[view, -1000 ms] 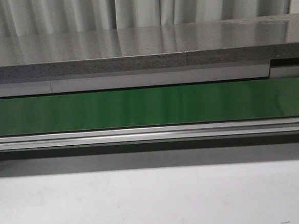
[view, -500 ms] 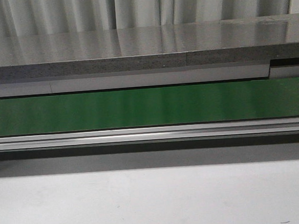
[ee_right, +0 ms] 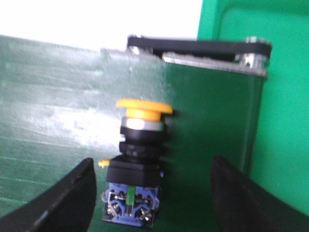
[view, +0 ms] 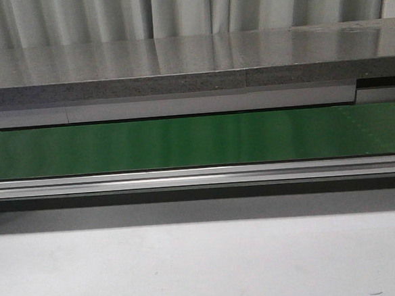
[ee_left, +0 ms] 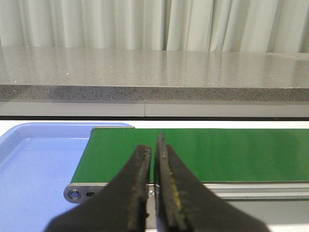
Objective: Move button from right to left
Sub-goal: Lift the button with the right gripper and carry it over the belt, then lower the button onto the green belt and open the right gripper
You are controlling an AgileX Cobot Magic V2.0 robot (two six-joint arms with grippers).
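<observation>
Button (ee_right: 137,164) on green belt (ee_right: 58,116), no legible markings

The button (ee_right: 137,164) has a smooth, slightly glossy yellow-orange plastic cap, a bright metal collar beneath it and a matt black plastic body, and it lies on the green belt (ee_right: 72,111), whose rubbery surface has a dull sheen. In the front view the belt's frame (view: 199,177) looks like brushed metal, and the speckled stone-like counter (view: 177,54) is polished (curtain folds reflect in it). The left gripper (ee_left: 154,159) fingers look like worn matt black plastic, and the blue tray (ee_left: 29,164) beside the belt is smooth plastic.
</observation>
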